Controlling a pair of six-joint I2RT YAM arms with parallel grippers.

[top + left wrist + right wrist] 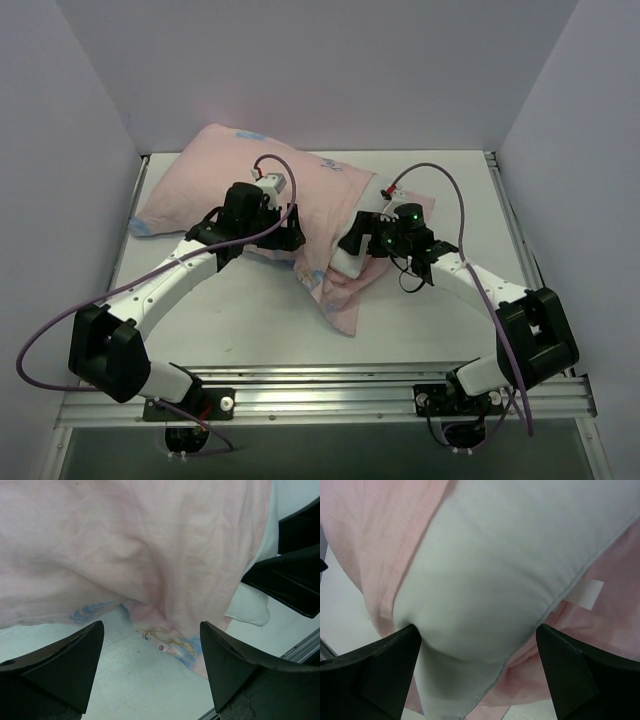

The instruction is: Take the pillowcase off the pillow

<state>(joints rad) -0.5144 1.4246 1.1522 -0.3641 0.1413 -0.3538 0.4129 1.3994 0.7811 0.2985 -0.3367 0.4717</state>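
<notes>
Straddling the pillow [485,570], right end effector [476,632] released; left end effector [151,629] released above pillowcase [125,545]; blank tag [585,593].

The pillowcase [150,555] is thin, matt, creased cloth (printed near one edge); the pillow [495,580] is smooth fabric with a stitched seam; the left end effector [151,627] is matt plastic, the counter [130,685] finely ribbed.
</notes>
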